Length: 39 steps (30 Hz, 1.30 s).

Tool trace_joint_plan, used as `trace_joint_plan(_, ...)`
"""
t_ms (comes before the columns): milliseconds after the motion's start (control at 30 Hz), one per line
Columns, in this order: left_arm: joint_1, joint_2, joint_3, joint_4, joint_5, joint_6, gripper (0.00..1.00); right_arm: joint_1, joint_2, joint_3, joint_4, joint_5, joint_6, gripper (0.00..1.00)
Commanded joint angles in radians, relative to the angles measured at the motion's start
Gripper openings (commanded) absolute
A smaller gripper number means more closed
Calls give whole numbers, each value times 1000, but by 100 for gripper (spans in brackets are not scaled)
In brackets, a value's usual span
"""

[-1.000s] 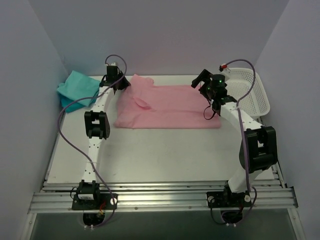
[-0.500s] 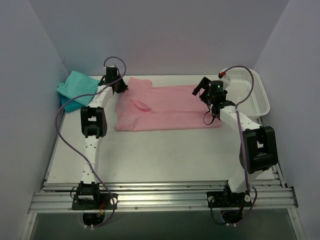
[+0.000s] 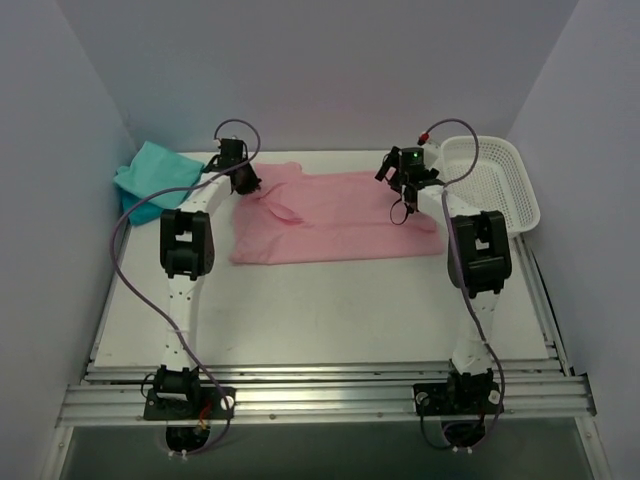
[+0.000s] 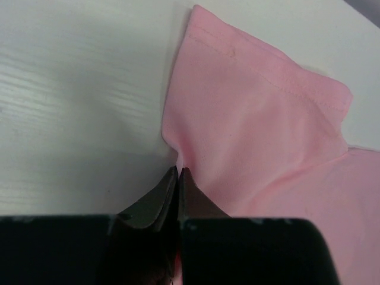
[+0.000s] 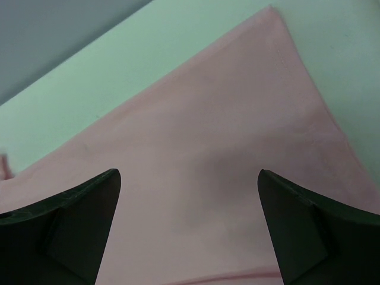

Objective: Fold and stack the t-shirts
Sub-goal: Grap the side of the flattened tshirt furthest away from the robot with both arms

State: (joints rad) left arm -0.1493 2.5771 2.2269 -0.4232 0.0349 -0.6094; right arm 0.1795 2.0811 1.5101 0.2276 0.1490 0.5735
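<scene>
A light pink t-shirt [image 3: 335,215] lies spread flat at the back middle of the table. My left gripper [image 3: 243,179] is at its far left sleeve. In the left wrist view the jaws [image 4: 178,172] are shut, pinching the cloth edge where the pink sleeve [image 4: 255,113] meets the body. My right gripper [image 3: 400,178] hovers over the shirt's far right corner. In the right wrist view it [image 5: 187,173] is wide open with pink cloth [image 5: 202,136] below it and nothing held. A crumpled teal t-shirt [image 3: 155,172] lies at the back left, with a blue edge [image 3: 130,206] showing under it.
A white plastic mesh basket [image 3: 495,185] stands at the back right, close to the right arm. Grey walls close in the left, back and right sides. Bare table [image 3: 330,310] lies in front of the pink shirt, up to the metal rails at the near edge.
My right gripper has moved lower, over the shirt's far right corner. My left gripper has shifted slightly toward the front onto the left sleeve, and the cloth there is now bunched.
</scene>
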Motion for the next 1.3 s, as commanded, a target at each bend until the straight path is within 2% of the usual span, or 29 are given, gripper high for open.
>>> trace_joint_plan(0, -4, -81, -99, -57, -59, 33, 2, -26, 101, 113, -54, 17, -30, 96)
trace_joint_plan(233, 10, -182, -236, -8, -89, 51, 2, -51, 224, 292, -91, 46, -55, 95)
trace_joint_plan(500, 28, -224, -289, -12, -157, 60, 2, -66, 321, 510, -151, 44, -63, 95)
trace_joint_plan(1033, 37, -239, -285, -14, -162, 77, 2, -77, 556, 716, -83, -34, 26, 96)
trace_joint_plan(1267, 33, -255, -305, 3, -155, 85, 2, -80, 593, 766, -47, -51, 46, 96)
